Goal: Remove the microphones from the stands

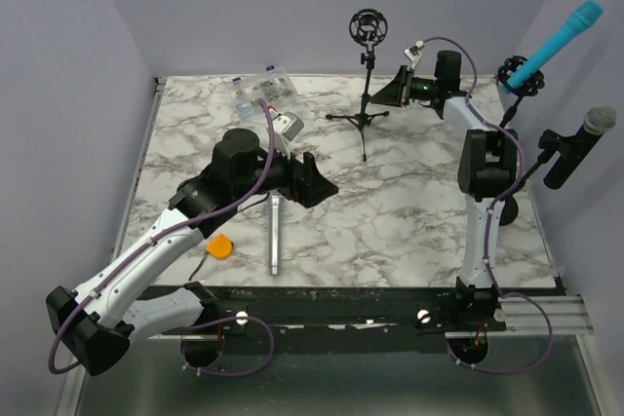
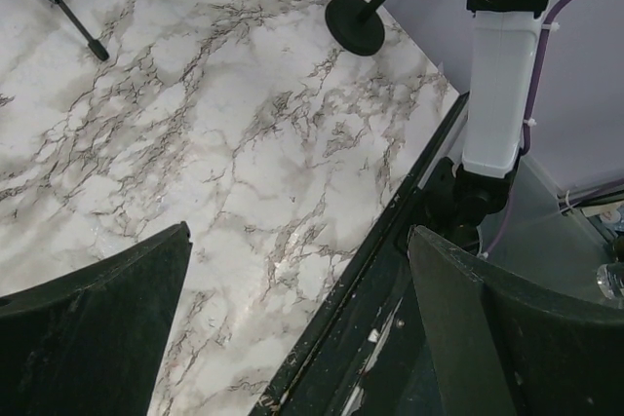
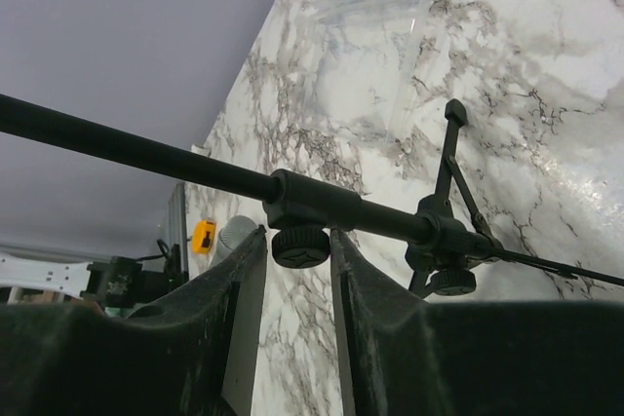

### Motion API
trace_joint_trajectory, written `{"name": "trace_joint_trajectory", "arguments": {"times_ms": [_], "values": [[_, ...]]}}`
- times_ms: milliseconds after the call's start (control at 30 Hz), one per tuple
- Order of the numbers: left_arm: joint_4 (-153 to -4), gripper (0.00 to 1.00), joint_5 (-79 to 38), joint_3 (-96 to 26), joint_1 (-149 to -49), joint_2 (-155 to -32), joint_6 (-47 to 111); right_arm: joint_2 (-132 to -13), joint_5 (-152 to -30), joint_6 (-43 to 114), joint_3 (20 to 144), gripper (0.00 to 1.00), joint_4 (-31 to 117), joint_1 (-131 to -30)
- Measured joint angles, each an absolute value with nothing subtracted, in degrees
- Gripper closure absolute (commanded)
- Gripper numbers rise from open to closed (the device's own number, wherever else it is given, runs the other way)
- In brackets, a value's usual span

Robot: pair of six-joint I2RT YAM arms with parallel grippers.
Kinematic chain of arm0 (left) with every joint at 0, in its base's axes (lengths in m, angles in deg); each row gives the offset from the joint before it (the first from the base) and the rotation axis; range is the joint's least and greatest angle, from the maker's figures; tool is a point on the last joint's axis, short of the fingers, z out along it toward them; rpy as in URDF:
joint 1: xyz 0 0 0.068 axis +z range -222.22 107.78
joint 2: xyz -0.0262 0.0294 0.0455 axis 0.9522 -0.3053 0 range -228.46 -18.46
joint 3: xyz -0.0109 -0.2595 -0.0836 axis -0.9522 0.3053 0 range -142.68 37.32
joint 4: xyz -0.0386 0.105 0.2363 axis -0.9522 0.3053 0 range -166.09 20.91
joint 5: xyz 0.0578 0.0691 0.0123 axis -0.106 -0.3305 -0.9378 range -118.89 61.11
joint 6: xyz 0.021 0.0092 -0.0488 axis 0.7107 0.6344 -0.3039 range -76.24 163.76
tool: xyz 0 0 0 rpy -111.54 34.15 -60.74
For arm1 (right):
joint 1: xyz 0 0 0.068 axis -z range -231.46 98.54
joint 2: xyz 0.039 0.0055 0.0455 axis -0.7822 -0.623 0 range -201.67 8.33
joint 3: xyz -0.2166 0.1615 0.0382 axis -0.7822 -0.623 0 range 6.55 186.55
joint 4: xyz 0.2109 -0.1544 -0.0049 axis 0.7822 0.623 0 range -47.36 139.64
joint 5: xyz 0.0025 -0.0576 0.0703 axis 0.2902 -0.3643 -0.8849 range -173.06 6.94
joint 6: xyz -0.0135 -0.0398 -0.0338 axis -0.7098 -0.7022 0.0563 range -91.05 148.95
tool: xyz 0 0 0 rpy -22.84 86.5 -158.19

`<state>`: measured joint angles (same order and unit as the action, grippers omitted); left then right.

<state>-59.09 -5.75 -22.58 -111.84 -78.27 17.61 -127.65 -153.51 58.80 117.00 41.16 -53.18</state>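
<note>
The silver mic (image 1: pixel 274 236) is seen lying flat on the marble table (image 1: pixel 419 231), near the front edge and well apart from the tripod stand (image 1: pixel 365 114). The stand's round mount (image 1: pixel 369 26) is held upright at the top of the pole with nothing in it.

The right claw (image 3: pixel 297 236) is brought to the stand's pole, one finger on each side of a small knob (image 3: pixel 299 248) under the pole's collar. The gap is narrow, but whether the knob is actually pinched cannot be told.

The left claw (image 2: pixel 299 231) is spread wide and holds nothing; it is poised above the table just beside the silver mic's upper end.

A blue mic (image 1: pixel 561 38) is seated in a second mount at the right edge, with a black mic (image 1: pixel 582 143) below it. A clear box (image 1: pixel 265 88) is placed at the back left, and an orange object (image 1: pixel 220 246) near the front.
</note>
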Motion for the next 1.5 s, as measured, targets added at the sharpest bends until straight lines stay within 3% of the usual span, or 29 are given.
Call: {"name": "trace_joint_trajectory", "arguments": {"times_ms": [167,400,700,933,1133,1500], "values": [[-58.37,0.10,-5.77,-22.05,-111.84,-76.89,17.61,-128.22,-153.60,59.84,117.22,0.99,40.05,-53.48],[-57.34,0.10,-5.88,-21.96,-111.84,-74.68,17.61,-127.37,-152.05,58.38,115.43,0.99,39.52,-54.10],[-55.49,0.09,-6.56,-22.49,-111.84,-72.85,18.79,-117.55,-141.62,54.18,101.88,0.99,35.72,-55.76],[-51.49,0.08,-10.03,-30.47,-111.97,-73.33,22.48,-111.85,-132.92,51.54,94.73,0.99,32.88,-57.68],[-50.79,0.07,-15.67,-37.61,-111.99,-75.23,24.12,-107.74,-123.83,48.17,90.27,0.99,31.48,-59.95],[-58.26,0.06,-26.14,-37.66,-111.92,-77.87,29.30,-100.94,-98.30,37.33,84.17,0.99,30.28,-68.08]]}}
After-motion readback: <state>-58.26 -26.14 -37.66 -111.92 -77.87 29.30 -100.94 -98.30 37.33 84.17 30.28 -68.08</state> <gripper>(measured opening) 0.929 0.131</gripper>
